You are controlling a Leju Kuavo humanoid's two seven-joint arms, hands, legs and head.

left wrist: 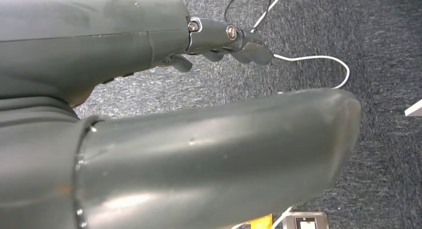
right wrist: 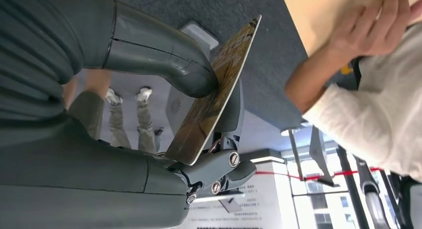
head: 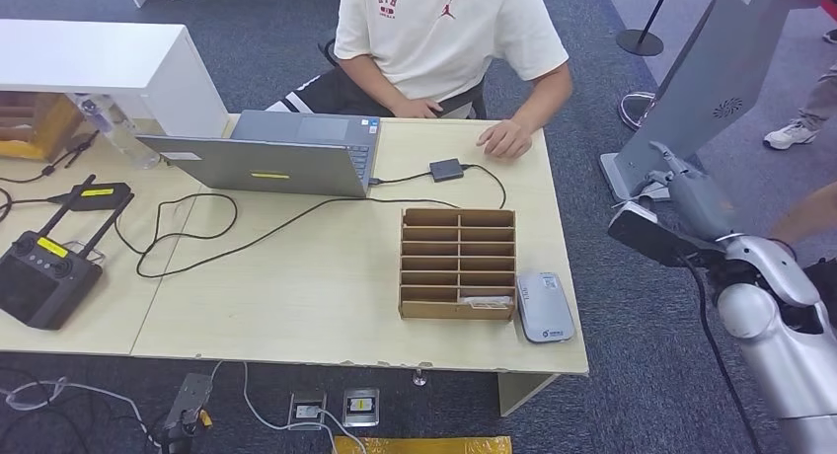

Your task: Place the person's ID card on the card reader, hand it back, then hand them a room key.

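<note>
Robot's right hand (right wrist: pixel 149 114) pinches a gold-patterned card (right wrist: pixel 214 92) between thumb and fingers, off the desk's (head: pixel 326 296) right end, apart from the grey card reader (head: pixel 545 307) beside the cardboard slot organizer (head: pixel 458 264). Left hand (left wrist: pixel 209 89) hangs over carpet, fingers curled, holding nothing. A seated person (head: pixel 444 39) rests a hand (head: pixel 506 138) on the desk.

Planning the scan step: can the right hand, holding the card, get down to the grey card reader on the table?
Probably yes. The right hand pinches the brown patterned card off the table's side, and the flat grey card reader lies uncovered at the near corner.
</note>
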